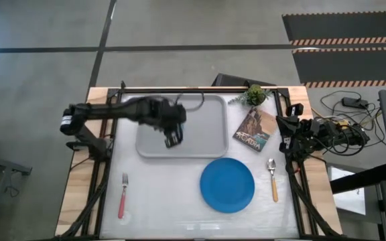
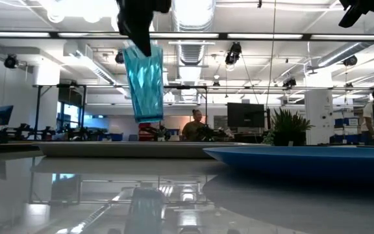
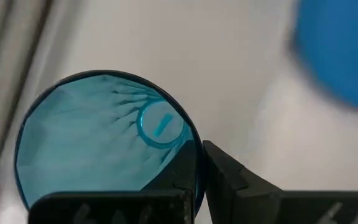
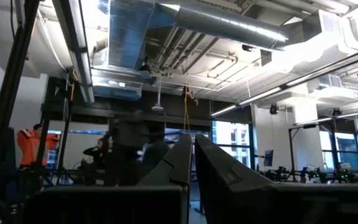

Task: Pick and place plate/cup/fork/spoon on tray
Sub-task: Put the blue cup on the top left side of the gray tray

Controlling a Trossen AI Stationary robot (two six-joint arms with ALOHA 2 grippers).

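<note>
1. High view first: it's a white-topped table (image 1: 173, 194) on a grey concrete floor with dark stripes, hazard-striped mats off at the far right.
2. The tray (image 1: 210, 130) sits at the far middle of the table. Just right of it there's a picture card (image 1: 254, 129) and a little potted plant (image 1: 254, 95) at the far edge.
3. The plate (image 1: 227, 185) is on the table near the middle, just nearer than the tray's right corner. The spoon (image 1: 272, 178) lies right of the plate, the fork (image 1: 122, 195) is way over on the near left, well apart from both.
4. The left arm reaches in from the left, and the left gripper (image 1: 172, 137) hangs over the tray's left-middle part. The right gripper (image 1: 289, 127) is parked at the right edge of the table.
5. Low view: big open lab behind, ceiling lights, monitors, a person (image 2: 193, 125) seated far off. The cup (image 2: 143, 82) is up in the air, clamped at its rim by the left gripper, clearly above the tray's rim (image 2: 122, 149). The plate's edge (image 2: 304, 156) shows on the right.
6. Left wrist view: looking straight down into the cup (image 3: 98, 143), with one finger (image 3: 241, 180) outside its wall and the other inside, so the fingers are pinched on the rim. Blurry plate (image 3: 340, 50) off in the corner.
7. Right wrist view: just ceiling ducts and lab. The right gripper's fingers (image 4: 222, 168) are pretty much together, only a thin slit between them, holding nothing.
</note>
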